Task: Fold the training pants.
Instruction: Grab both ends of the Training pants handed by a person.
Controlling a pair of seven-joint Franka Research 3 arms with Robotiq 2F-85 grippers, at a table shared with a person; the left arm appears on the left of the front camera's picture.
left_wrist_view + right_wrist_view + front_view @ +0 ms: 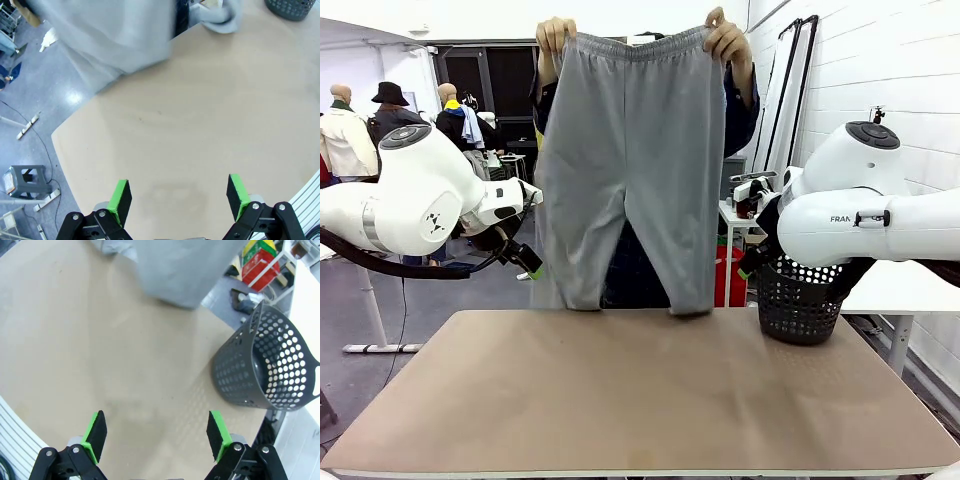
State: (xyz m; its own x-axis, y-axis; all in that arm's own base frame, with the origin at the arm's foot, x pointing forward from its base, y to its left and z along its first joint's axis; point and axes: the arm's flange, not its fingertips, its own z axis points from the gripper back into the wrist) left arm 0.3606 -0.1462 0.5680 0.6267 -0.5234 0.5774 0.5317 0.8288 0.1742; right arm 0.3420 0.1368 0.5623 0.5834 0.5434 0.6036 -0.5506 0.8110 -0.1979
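A person at the far side of the worktop [640,400] is holding the training pants [630,160] up in the air, one hand [555,38] pinching one end of the waistband and the other hand [728,42] pinching the opposite end. The pants are hanging full length with the front facing the robot. The end of the leg on the robot's right is resting bunched on the far edge of the worktop, while the other leg is dangling just at or past that edge. The left arm [410,200] is hovering off the far left corner of the worktop, and the left jaws are standing wide apart with nothing between their green pads [120,199]. The right arm [860,215] is reaching in above the far right corner, and the right jaws are likewise spread and gripping nothing, their pads [95,436] pointing down at bare worktop. A black perforated basket [265,365] is sitting at that right corner, near the resting leg.
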